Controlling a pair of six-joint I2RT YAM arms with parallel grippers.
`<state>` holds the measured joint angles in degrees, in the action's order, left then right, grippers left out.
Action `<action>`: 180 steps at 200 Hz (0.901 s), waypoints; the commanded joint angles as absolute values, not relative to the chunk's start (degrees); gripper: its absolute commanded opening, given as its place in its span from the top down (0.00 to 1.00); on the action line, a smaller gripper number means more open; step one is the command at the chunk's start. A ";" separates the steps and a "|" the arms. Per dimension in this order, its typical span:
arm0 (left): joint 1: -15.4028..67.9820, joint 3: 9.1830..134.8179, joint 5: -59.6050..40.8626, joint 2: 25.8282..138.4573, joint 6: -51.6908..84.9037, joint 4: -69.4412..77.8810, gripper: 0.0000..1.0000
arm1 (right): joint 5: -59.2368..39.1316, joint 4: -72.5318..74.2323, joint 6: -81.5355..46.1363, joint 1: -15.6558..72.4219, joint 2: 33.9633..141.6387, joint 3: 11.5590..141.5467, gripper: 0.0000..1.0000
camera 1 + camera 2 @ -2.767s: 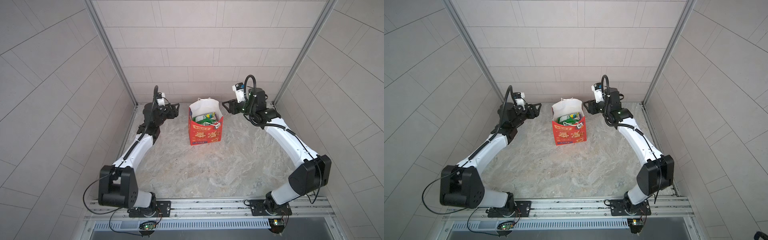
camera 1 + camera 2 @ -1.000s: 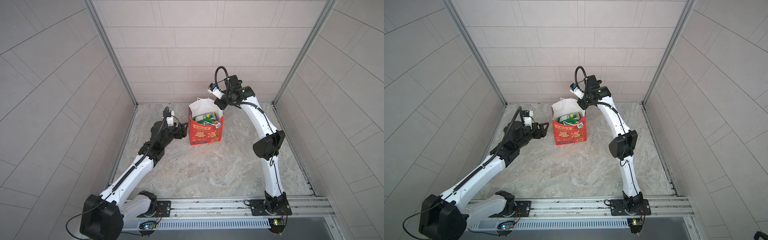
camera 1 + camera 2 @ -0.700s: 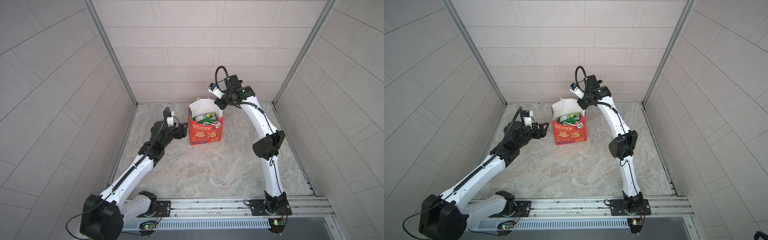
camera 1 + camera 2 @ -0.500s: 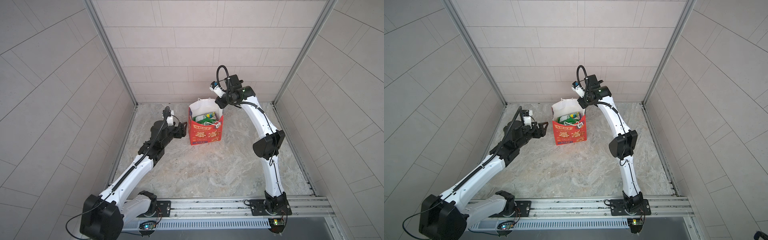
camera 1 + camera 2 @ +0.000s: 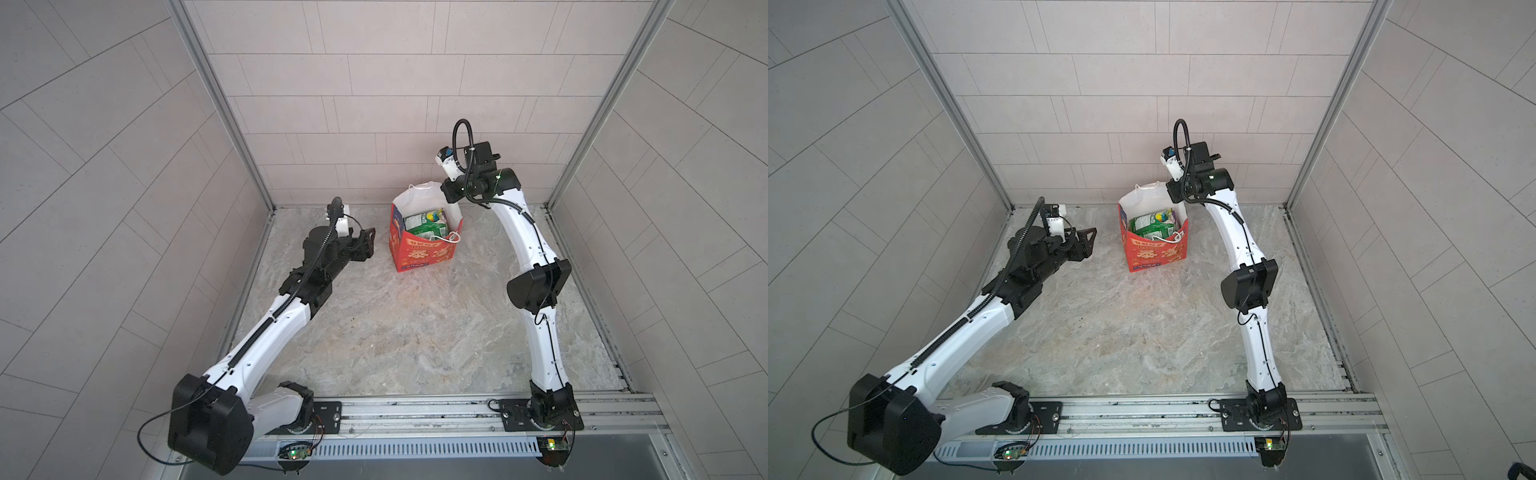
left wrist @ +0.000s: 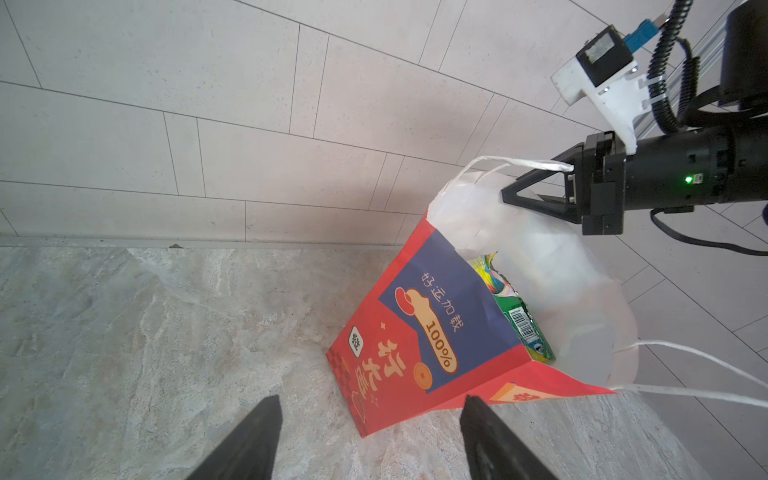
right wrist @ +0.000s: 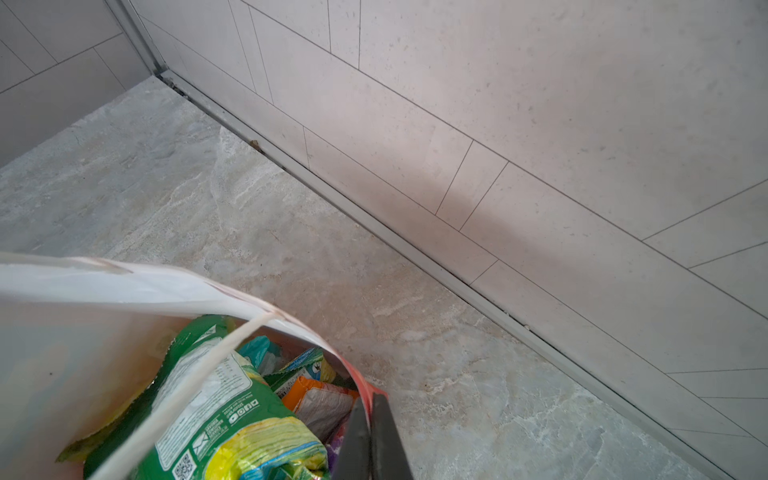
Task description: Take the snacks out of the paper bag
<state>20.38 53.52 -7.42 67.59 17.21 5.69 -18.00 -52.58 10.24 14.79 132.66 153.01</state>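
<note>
Left arm (image 5: 270,332) lay low, stretched from the near-left base toward the far middle, wrist roughly level. Left fingers (image 6: 257,440) were released, spread wide and empty, aimed at the paper bag (image 5: 422,253) from its left, near but not touching. Right arm (image 5: 517,232) stood tall, elbow raised, wrist bent over and reaching left. Right fingers (image 7: 386,436) were clenched on the paper bag's far-right rim. Paper bag stood upright on the tabletop (image 5: 415,332), far middle, near the back wall. Snacks (image 5: 424,222) sat inside it, green pack on top.

Red paper bag (image 5: 424,254) upright, snacks (image 5: 420,223) inside
</note>
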 commanded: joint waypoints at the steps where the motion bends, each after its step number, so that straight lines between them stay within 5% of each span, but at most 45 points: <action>1: 20.63 54.82 -7.69 66.27 15.61 5.87 0.28 | -20.85 -47.61 9.93 15.62 126.58 153.00 1.00; 180: 31.03 48.11 -7.32 50.41 6.06 -7.23 0.32 | -26.35 0.75 7.62 17.51 75.73 69.77 1.00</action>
